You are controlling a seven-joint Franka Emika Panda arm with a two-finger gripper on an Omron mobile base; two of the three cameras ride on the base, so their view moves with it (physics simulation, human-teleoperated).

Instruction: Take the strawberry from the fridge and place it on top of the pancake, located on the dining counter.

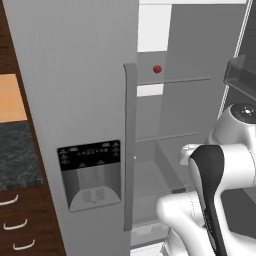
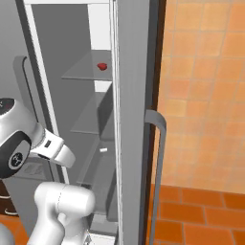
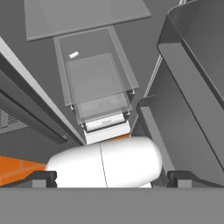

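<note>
Inside the smooth grey steel fridge (image 1: 70, 75), a round strawberry (image 1: 157, 69) sits on seemingly glass shelving; claw (image 3: 112, 178) spread wide.

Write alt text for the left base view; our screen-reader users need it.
A tiny red strawberry sits on an upper glass shelf inside the open grey fridge, whose closed left door carries a black-panelled water dispenser and a long vertical handle. The robot's white arm rises at lower right, below the strawberry.
</note>
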